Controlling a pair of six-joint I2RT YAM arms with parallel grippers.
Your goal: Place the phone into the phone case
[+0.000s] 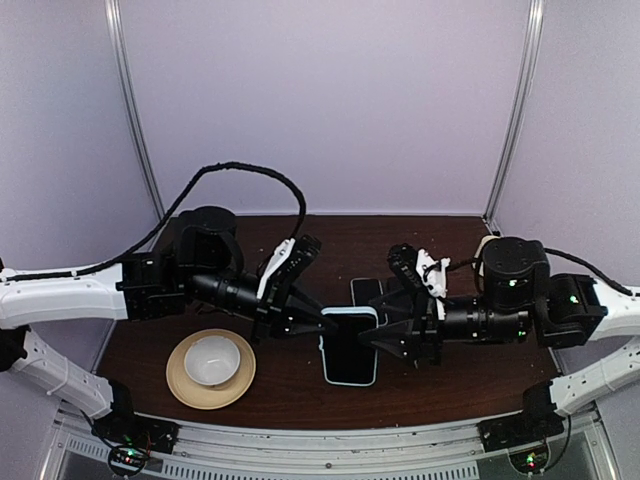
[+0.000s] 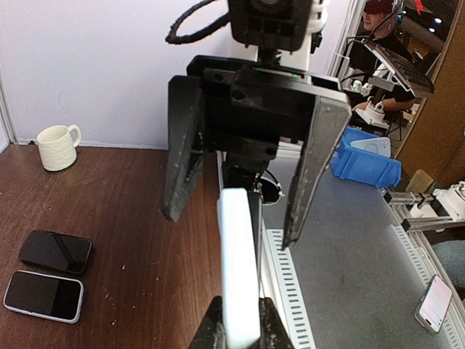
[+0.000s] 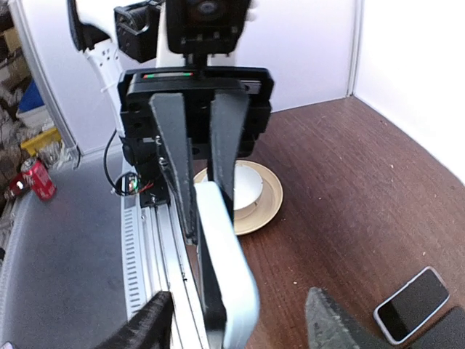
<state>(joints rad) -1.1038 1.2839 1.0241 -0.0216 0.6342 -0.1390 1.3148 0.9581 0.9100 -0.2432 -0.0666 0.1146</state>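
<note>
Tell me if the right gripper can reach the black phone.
Probably yes: the right gripper is open and empty, the black phone lies uncovered nearby; it need only back off the phone case.

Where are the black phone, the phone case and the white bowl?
black phone (image 2: 56,251): left wrist view, centre of its screen.
phone case (image 1: 347,355): top external view, middle of its black face.
white bowl (image 1: 211,360): top external view, its inside bottom.

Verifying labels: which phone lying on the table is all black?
The phone nearer the mug, rimless; the other phone beside it has a pale rim.
</note>
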